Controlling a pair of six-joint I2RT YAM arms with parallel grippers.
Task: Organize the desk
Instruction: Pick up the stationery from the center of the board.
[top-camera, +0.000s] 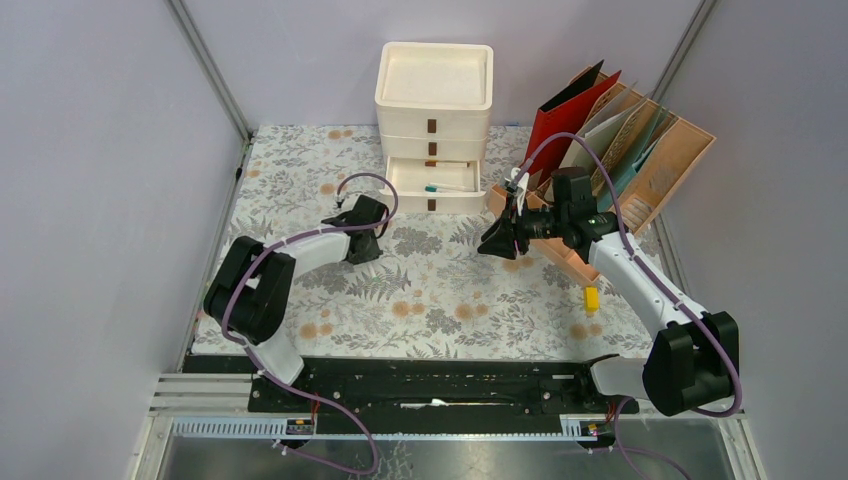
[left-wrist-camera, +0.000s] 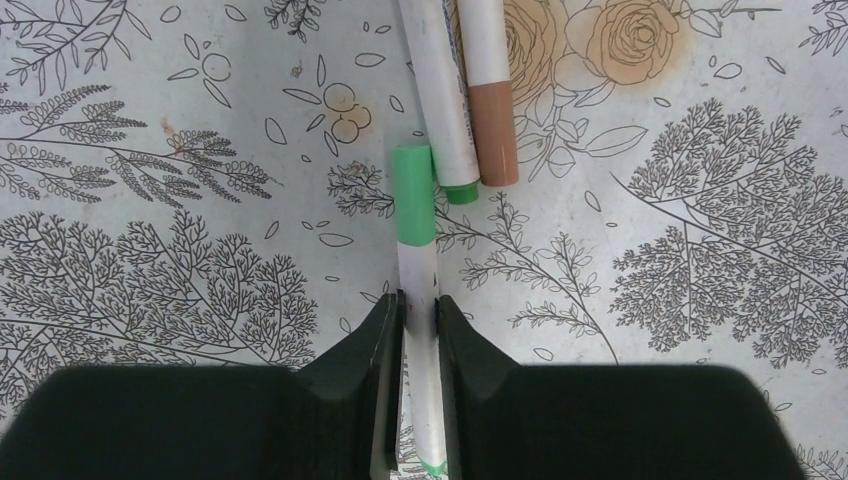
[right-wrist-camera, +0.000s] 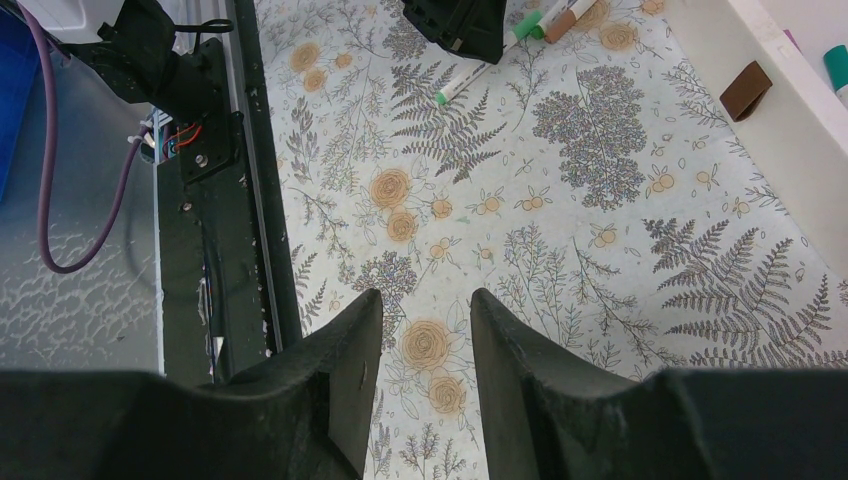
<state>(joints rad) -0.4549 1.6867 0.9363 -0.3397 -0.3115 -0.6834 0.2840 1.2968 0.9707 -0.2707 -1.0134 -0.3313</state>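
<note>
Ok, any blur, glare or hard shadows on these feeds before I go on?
Left wrist: sharp, evenly lit; green-capped marker crisp, left end effector just a black silhouette. Right wrist: the desk print in focus, right end effector dark and slightly soft up close. Top external: flat light, soft shadows under the arms on the desk, no glare.
</note>
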